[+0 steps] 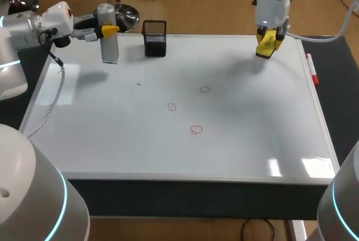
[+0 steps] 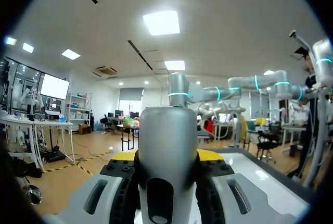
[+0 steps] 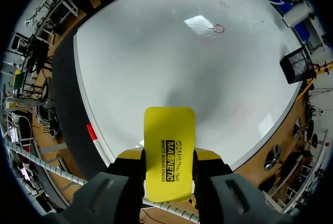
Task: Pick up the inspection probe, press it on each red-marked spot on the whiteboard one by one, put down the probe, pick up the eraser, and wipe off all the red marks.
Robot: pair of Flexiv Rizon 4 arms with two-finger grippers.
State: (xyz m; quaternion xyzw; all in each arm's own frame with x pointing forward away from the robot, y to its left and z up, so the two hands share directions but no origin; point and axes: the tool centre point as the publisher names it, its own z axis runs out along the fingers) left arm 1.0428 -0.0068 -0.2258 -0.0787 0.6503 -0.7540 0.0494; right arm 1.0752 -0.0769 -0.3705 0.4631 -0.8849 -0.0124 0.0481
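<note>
Your right pincer [image 3: 169,154] pinches the eraser [image 3: 169,130].
Red marks [image 3: 219,28] lie well ahead of it on the whiteboard [image 3: 156,67]; your left pincer [image 2: 167,156] pinches the probe [image 2: 167,130].

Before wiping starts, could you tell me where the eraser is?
In the head view, the eraser is held in the right gripper over the far right corner of the whiteboard.

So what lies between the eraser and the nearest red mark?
Only bare whiteboard; the head view shows nothing between eraser and that mark.
</note>
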